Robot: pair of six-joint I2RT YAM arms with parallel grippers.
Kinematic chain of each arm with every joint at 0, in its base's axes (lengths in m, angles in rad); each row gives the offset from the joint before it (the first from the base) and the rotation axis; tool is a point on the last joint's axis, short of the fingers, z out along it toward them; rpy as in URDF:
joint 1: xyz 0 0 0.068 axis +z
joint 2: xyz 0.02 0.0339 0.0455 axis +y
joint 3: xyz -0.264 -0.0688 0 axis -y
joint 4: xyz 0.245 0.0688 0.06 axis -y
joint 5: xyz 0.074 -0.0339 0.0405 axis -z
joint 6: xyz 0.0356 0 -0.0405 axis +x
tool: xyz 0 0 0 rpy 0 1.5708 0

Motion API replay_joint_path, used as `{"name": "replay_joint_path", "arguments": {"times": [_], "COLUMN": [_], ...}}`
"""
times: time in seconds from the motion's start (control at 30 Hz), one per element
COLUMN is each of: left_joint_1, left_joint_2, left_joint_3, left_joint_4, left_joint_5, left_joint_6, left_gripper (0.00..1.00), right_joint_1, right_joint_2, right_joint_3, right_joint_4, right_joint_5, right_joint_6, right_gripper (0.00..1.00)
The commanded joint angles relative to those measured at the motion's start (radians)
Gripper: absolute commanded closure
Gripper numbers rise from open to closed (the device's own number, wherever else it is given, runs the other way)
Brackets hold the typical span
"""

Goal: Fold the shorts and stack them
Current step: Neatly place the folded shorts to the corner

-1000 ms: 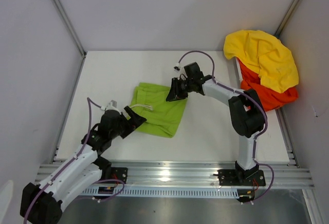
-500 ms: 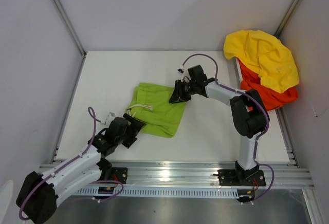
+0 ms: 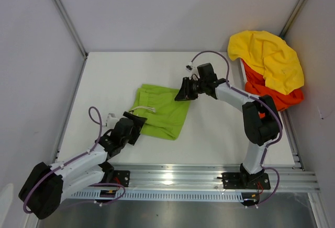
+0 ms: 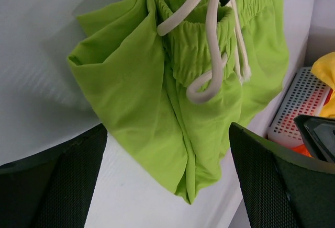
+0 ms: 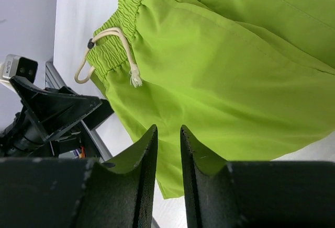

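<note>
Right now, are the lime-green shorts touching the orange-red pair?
Apart. The top view shows the lime-green shorts flat mid-table and the orange-red pair at the right edge under a yellow cloth, with bare table between.

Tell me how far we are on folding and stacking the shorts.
Done: the lime-green shorts lie on the table, not yet neatly folded. In hand: the left end effector is open beside their waistband; the right end effector, nearly closed, sits at their far corner. Left: the orange-red shorts lie bunched under a yellow garment at the right, unfolded and unstacked.
</note>
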Motion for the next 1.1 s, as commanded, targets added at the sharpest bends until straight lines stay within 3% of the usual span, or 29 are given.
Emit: {"name": "replay_joint_path", "arguments": {"times": [0.0,0.33,0.43,0.5,0.63,0.67,0.73,0.87,1.0,1.03,1.07], "left_joint_1": [-0.007,-0.007,-0.007,0.005,0.163,0.189,0.263,0.326,0.389,0.404,0.419], "left_joint_2": [0.087,0.281,0.301,0.305,0.350,0.380,0.417,0.589,0.777,0.805,0.828], "left_joint_3": [0.005,0.064,0.074,0.094,0.125,0.136,0.203,0.395,0.675,0.736,0.757], "left_joint_4": [0.145,0.274,0.267,0.212,0.263,0.265,0.256,0.106,-0.009,0.053,0.063], "left_joint_5": [-0.035,-0.044,-0.068,-0.070,0.105,0.135,0.215,0.255,0.330,0.472,0.493], "left_joint_6": [-0.045,-0.049,-0.026,-0.013,0.166,0.204,0.357,0.588,0.920,0.997,1.061], "left_gripper": [0.01,0.01,0.11,0.23,0.58,0.77,0.99,1.00,1.00,1.00,1.00], "right_joint_1": [-0.013,-0.028,-0.036,-0.040,-0.048,-0.048,-0.051,-0.053,-0.054,-0.054,-0.054], "right_joint_2": [-0.054,-0.100,-0.116,-0.124,-0.150,-0.155,-0.166,-0.166,-0.166,-0.164,-0.164], "right_joint_3": [-0.014,-0.043,-0.058,-0.070,-0.086,-0.090,-0.101,-0.109,-0.101,-0.100,-0.089], "right_joint_4": [0.029,0.026,0.029,0.026,0.023,0.026,0.028,0.036,0.034,0.026,0.017], "right_joint_5": [-0.022,-0.028,-0.029,-0.031,-0.035,-0.038,-0.043,-0.055,-0.074,-0.078,-0.083], "right_joint_6": [-0.003,-0.007,-0.006,-0.009,-0.013,-0.012,-0.012,-0.010,-0.010,-0.013,-0.021], "right_gripper": [0.74,0.74,0.74,0.75,0.75,0.75,0.76,0.76,0.76,0.76,0.76]}}
